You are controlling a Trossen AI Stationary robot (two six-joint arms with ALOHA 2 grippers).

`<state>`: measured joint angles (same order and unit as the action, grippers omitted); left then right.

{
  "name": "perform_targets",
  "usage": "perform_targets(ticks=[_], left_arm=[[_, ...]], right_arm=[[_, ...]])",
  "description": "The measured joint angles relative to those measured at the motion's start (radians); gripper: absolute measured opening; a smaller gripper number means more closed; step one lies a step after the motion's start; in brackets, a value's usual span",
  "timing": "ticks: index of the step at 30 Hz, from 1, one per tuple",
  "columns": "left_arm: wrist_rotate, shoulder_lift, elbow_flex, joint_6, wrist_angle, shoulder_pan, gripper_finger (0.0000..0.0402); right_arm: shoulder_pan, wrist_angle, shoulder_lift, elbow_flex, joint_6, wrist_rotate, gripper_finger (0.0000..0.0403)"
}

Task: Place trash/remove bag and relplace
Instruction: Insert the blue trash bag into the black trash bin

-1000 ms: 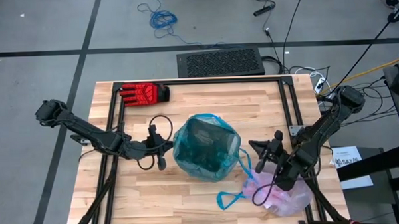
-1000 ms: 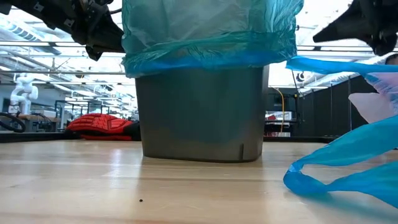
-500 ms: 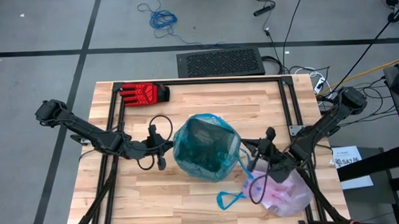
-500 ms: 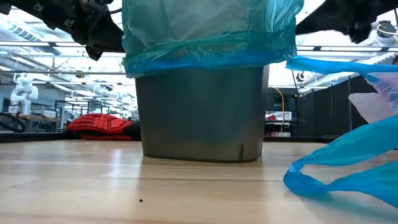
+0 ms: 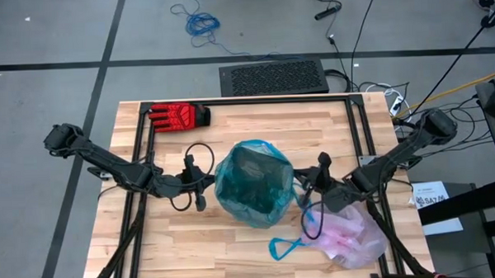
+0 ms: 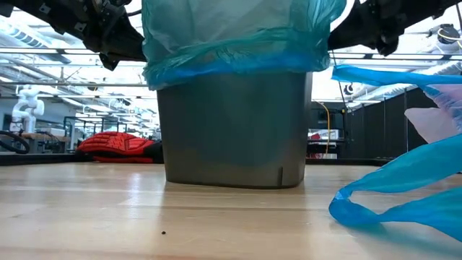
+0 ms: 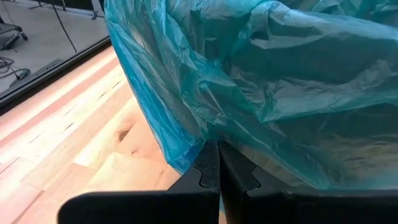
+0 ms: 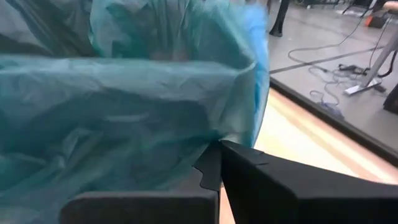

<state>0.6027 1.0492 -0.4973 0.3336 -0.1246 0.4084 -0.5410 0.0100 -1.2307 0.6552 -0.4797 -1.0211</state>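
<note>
Your left gripper (image 5: 201,183) sits clenched at the left side of the grey bin (image 6: 232,130), its fingertips (image 7: 217,163) pressed together right against the folded-over edge of the teal-green bag (image 5: 255,182) that lines the bin; you cannot tell from the wrist view whether any film is actually pinched between them. Your right gripper (image 5: 309,182) is clenched too, at the bin's right side, its fingers (image 8: 214,163) meeting just at the teal-green bag's rim, and again a grip on the plastic cannot be confirmed. The bag you pulled out, the pale pink-white liner (image 5: 348,240), lies crumpled on the table near the front right corner, under your right arm, with its blue drawstring loop (image 5: 286,246) trailing on the wood toward the bin. A red glove (image 5: 178,115) lies at the back left of the table (image 5: 234,238), well apart from both arms.
</note>
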Motion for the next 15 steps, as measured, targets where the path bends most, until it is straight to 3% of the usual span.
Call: perform_targets(ticks=[15], left_arm=[[0.000,0.000,-0.001,-0.002,0.008,0.000,0.0000]], right_arm=[[0.031,-0.066,-0.210,0.000,-0.133,0.107,0.0000]])
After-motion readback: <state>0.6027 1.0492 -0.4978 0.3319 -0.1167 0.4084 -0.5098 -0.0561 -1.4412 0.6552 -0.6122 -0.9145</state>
